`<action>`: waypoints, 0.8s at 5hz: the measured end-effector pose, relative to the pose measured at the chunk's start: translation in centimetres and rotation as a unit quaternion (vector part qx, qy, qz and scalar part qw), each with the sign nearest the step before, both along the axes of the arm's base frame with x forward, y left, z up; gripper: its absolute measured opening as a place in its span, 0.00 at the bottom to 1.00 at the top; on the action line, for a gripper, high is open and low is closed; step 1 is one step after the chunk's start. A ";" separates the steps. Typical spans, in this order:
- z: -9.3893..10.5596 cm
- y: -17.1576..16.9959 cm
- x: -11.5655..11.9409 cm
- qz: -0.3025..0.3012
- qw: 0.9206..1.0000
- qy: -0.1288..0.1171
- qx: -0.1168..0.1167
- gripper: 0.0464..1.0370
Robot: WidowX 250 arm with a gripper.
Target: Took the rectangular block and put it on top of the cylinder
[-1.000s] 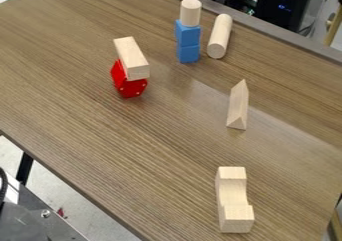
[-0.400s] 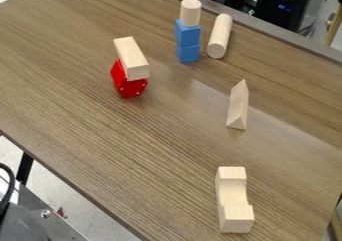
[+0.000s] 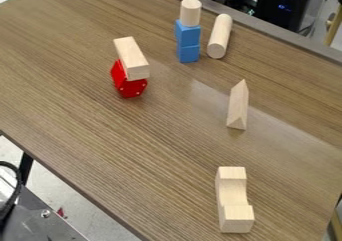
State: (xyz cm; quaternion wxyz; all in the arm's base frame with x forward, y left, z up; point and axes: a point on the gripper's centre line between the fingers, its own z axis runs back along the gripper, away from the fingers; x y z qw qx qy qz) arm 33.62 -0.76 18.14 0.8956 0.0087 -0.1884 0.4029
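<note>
One rectangular block (image 3: 131, 56) of pale wood rests on a red angular piece (image 3: 131, 88), over toward the left of the camera view. It lies lengthwise there, touching the red piece, its near end facing the camera. The block stands apart from my claw; how near the two are, I cannot tell. Nor can I tell whether my claw is released, clenched or grasping something.

Behind the block and to its right, toward the far edge of the desk (image 3: 80, 135), two blue blocks (image 3: 188, 40) make a stack. A short pale cylinder (image 3: 190, 12) stands upright on the upper one, so the rectangular block and this cylinder are apart, each on its own support. A longer pale cylinder (image 3: 220, 36) lies on its side just beside the blue stack, one round end turned toward the camera.

Nearer the camera, right of the middle, I have a triangular prism (image 3: 238, 105) lying on the desk with its three-cornered end forward. Below it in the view, well apart from the rectangular block, lies a notched block (image 3: 232, 191), pale wood too, with a dip between its raised ends.

At the lower left, off the desk, a black cable (image 3: 15, 185) curves beside a dark metal surface (image 3: 33, 230) that carries a round bolt (image 3: 45, 213).
</note>
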 end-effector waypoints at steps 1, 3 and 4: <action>-0.8 -2.5 -2.1 0.006 0.999 0.005 -0.051 0.96; -4.4 -4.4 -5.7 0.008 0.995 0.058 -0.080 0.96; -5.1 -2.3 -6.9 0.037 0.995 0.071 -0.063 0.96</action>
